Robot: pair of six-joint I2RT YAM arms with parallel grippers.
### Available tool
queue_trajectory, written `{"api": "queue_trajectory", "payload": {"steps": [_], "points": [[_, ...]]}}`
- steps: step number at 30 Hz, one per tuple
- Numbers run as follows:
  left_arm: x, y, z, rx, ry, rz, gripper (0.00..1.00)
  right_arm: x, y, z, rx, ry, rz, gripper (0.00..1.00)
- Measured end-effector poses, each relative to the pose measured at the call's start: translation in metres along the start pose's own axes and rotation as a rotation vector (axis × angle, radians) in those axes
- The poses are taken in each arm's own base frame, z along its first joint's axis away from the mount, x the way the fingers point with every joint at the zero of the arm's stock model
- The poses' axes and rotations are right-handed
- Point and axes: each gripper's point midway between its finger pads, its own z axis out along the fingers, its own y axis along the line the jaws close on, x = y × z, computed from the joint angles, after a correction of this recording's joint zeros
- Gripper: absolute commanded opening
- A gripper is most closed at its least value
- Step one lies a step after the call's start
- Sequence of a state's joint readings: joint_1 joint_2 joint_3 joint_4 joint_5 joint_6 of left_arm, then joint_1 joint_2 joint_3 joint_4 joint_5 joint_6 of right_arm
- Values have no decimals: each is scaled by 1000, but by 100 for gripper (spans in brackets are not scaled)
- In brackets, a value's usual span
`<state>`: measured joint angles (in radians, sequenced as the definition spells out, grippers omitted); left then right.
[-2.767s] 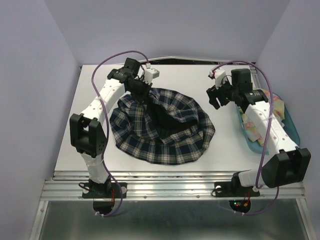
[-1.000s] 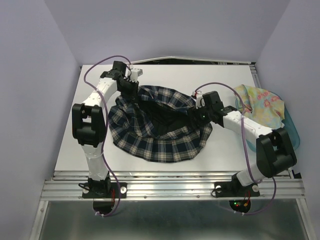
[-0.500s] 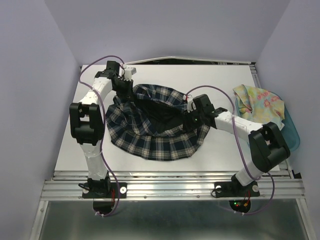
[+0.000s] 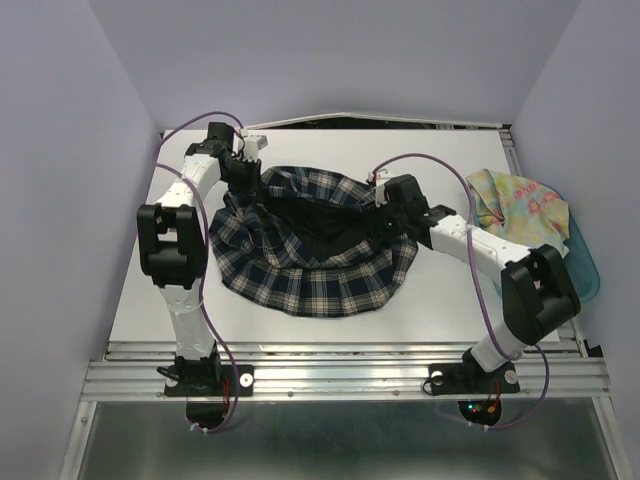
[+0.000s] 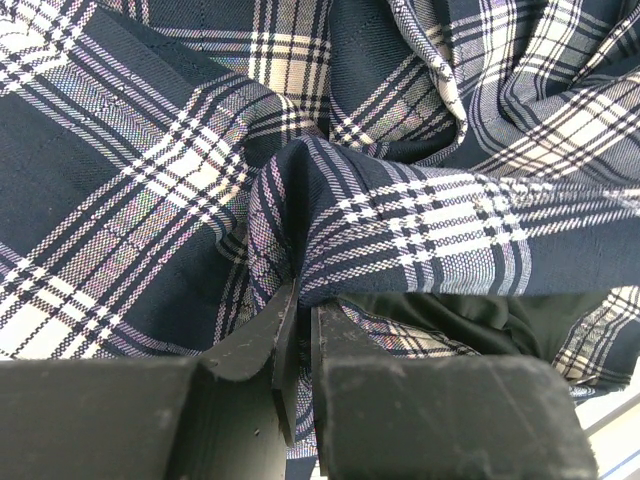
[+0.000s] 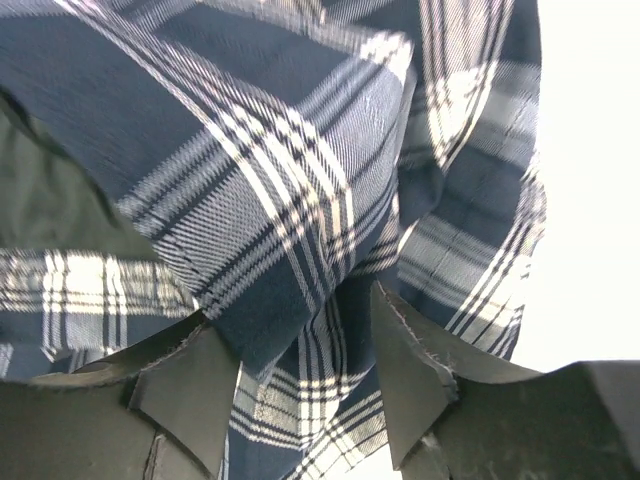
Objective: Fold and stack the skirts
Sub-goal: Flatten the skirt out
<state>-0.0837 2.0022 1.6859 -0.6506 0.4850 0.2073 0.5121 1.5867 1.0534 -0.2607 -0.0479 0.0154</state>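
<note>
Lab test cell: plain lavender walls (image 4: 70, 150) (bare white table (image 4: 440, 300)).

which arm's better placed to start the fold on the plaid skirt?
Probably left. The left gripper is shut on the plaid skirt; the right gripper only straddles a fold at the opposite edge, jaws apart.

Floral skirt (image 4: 518, 205) (partly in bin (image 4: 585, 262))

The right gripper (image 4: 385, 212) has swung from the teal bin (image 4: 588, 262) onto the plaid skirt's (image 4: 310, 240) right edge.
</note>
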Motion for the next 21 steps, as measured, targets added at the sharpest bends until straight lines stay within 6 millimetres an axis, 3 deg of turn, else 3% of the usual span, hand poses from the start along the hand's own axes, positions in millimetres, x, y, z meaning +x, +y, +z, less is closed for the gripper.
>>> {"api": "queue_trajectory", "payload": {"steps": [3, 9, 14, 21], "points": [[0, 1, 0, -2, 0, 0, 15, -13, 0, -2, 2, -28, 3, 49], [0, 1, 0, -5, 1, 0, 15, -12, 6, -1, -33, -21, 11, 41], [0, 1, -1, -9, 2, 0, 15, -3, 14, 1, -75, 9, 26, 40], [-3, 1, -3, -13, -3, 3, 15, 31, 20, 5, -109, 87, 51, 41]]}}
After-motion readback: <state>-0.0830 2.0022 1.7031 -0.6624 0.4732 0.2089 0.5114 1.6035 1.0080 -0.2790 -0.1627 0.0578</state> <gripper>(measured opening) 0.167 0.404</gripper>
